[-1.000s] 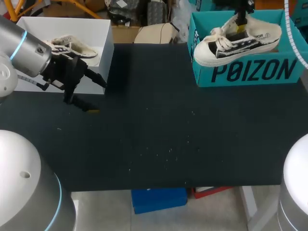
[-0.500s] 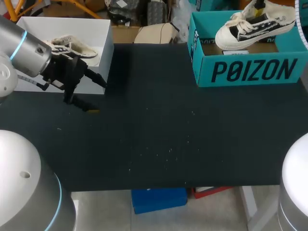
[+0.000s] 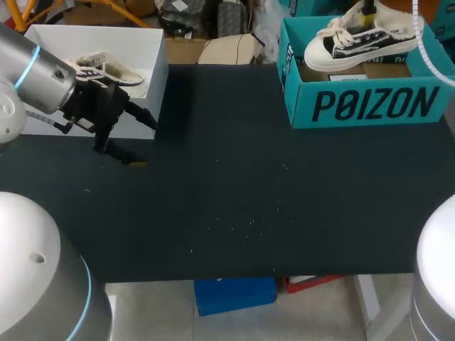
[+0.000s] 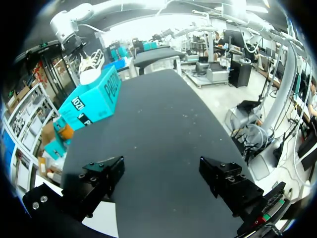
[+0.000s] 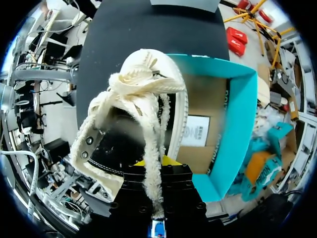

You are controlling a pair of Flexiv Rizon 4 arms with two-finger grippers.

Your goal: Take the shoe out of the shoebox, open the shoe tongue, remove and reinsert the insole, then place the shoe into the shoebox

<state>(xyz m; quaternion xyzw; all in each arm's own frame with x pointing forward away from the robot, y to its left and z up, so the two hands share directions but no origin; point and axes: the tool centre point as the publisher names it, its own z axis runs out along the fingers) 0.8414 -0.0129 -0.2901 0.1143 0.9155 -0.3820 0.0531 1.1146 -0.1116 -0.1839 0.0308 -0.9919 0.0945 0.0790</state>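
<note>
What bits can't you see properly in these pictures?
- Inside the shoe: in the right wrist view, the laces and tongue cover it, so no insole shows.
- The right gripper: in the head view, the top edge cuts it off.
- The other shoe in the white box: in the head view, the left arm hides part of it.
- Floor of the teal shoebox: in the head view, the held shoe covers most of it.
</note>
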